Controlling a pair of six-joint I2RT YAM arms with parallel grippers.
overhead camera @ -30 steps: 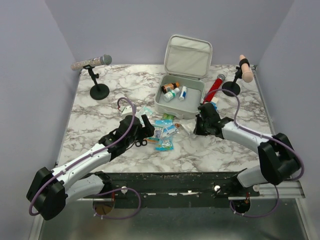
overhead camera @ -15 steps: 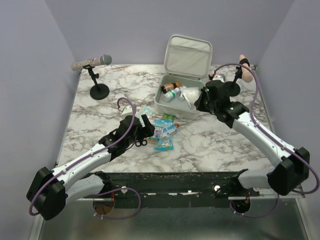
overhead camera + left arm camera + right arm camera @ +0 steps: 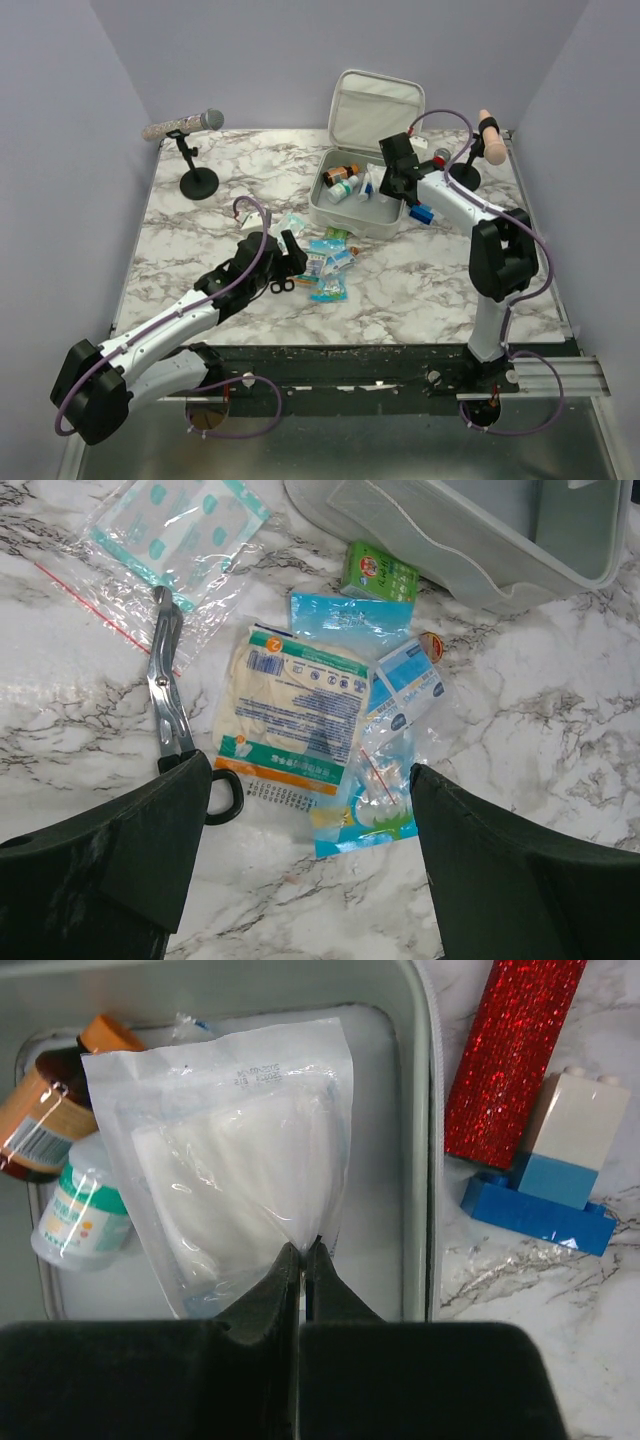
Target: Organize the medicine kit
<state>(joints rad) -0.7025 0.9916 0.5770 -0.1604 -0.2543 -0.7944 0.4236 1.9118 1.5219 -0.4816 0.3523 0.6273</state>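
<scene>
The medicine kit (image 3: pixel 345 217) sits at the far middle of the marble table (image 3: pixel 220 190) with its lid raised on the far side, and an amber bottle (image 3: pixel 40 1120) and a white bottle (image 3: pixel 75 1220) lie at the left of its tray. The right gripper (image 3: pixel 302 1252) hangs over the tray, jaws pinched tight on one edge of a clear pouch of white gauze (image 3: pixel 240 1140). The left gripper (image 3: pixel 310 815) hovers wide apart, holding nothing, over loose packets (image 3: pixel 300 710) and scissors (image 3: pixel 168 695) near-left of the kit.
</scene>
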